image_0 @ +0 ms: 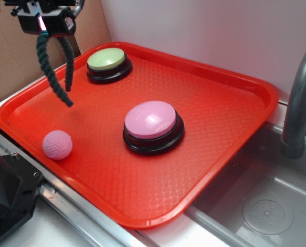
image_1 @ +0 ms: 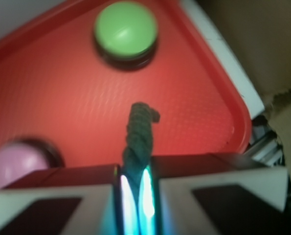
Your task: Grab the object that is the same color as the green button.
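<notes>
My gripper [image_0: 43,27] hangs above the tray's far left corner, shut on the dark green twisted rope [image_0: 54,72]. The rope is pinched at its middle, and both ends dangle in the air above the tray. In the wrist view the rope [image_1: 138,134] sticks out from between the two closed pads of the gripper [image_1: 134,188]. The green button [image_0: 107,60], pale green on a black base, sits at the tray's back, to the right of the rope. From the wrist it shows as the green button [image_1: 126,29] at the top.
A red tray [image_0: 214,92] holds everything. On it are a larger pink button [image_0: 151,121] in the middle and a pink dimpled ball [image_0: 57,144] near the left front edge. A grey faucet [image_0: 298,98] and sink [image_0: 266,206] lie to the right. Cardboard [image_0: 9,62] stands behind.
</notes>
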Controlling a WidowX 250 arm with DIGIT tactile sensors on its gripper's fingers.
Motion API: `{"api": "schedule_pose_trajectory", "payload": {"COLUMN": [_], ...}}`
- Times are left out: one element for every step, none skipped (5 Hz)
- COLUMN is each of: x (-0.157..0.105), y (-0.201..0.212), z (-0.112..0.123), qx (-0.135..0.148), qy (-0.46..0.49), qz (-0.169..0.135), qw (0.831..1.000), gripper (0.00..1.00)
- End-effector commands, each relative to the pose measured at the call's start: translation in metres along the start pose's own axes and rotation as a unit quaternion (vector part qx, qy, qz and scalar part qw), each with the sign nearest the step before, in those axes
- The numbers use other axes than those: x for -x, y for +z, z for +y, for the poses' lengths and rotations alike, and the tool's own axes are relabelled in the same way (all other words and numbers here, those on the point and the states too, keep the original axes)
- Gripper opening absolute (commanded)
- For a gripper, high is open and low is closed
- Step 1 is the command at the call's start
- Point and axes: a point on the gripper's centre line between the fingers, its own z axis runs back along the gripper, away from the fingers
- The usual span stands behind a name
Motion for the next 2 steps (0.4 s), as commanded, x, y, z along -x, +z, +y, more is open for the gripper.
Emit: {"api": "schedule_pose_trajectory", "payload": {"x": [0.0104, 0.0119], "y": [0.007, 0.0044], "z": [0.0062, 0.0093], "qx": [0.008, 0.006], "qy": [-0.12, -0.125], "qz": [-0.046, -0.055], "qw": [0.992, 0.991], "gripper": [0.0, 0.0]}}
